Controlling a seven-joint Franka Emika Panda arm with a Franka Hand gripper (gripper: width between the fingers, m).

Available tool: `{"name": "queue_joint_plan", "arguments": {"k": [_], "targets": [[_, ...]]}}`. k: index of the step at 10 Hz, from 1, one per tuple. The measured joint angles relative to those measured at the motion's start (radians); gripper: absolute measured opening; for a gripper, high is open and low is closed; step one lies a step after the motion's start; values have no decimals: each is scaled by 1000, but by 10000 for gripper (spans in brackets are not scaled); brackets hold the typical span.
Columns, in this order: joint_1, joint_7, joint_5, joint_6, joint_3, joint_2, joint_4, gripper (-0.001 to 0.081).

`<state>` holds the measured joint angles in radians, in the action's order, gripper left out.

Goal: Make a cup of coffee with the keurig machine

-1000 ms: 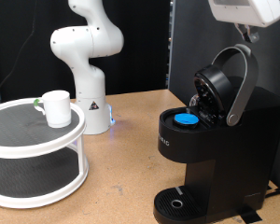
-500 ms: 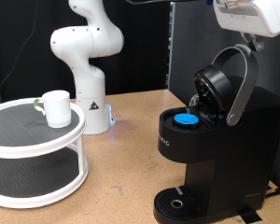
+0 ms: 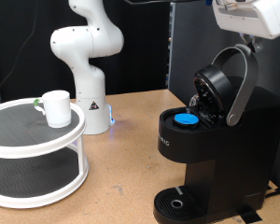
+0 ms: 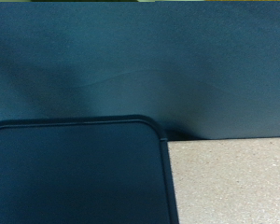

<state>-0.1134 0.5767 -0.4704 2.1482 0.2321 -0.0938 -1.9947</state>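
Exterior and wrist views, brew head raised. My gripper [image 3: 250, 17] hangs at the exterior view's top right, its pale housing visible; fingers show just below the housing, but I cannot tell whether they are apart or together. Directly below it stands the keurig machine [image 3: 215, 140], lid open, a blue-topped pod [image 3: 186, 119] seated in the chamber. The cup [image 3: 57, 107] sits far off on the two-tier white stand [image 3: 37, 154], not on the drip tray [image 3: 177, 203]. Risk: brewing now would pour onto the bare tray. Compared with half a second earlier, nothing visibly differs.
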Motion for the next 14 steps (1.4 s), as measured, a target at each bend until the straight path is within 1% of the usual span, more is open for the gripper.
{"name": "queue_joint_plan", "arguments": {"k": [3,7,10,12,14], "targets": [[4,48,1,-64,-15,-14,2,4],[20,68,20,-108,-34,-33,3,4],[40,68,95,-163,-47,-41,18,4],[58,68,147,-187,-56,-46,19,4],[73,68,176,-205,-68,-46,17,4]]}}
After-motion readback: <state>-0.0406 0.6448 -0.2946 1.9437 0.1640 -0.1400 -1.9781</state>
